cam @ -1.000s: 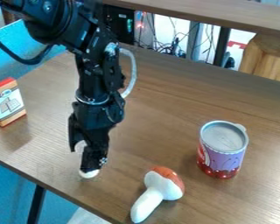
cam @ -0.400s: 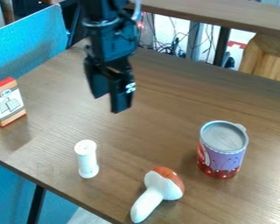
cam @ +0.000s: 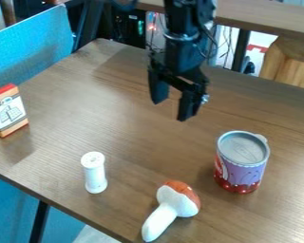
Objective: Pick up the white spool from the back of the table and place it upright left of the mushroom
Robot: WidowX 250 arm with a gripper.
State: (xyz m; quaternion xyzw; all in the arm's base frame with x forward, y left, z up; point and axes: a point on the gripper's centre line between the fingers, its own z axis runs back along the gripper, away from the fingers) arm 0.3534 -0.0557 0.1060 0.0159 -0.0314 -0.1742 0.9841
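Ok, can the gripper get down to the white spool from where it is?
Probably yes: the gripper hangs open and empty above the table, the white spool stands upright, and nothing appears to lie between them.

Probably a robotics lab, though hard to make out past the far edge of the tabletop [cam: 129, 137]: gripper [cam: 172, 110] above it, loose cables [cam: 229, 45] and small lights [cam: 140, 24] beyond that edge, blue panel [cam: 31, 52] near one far corner.
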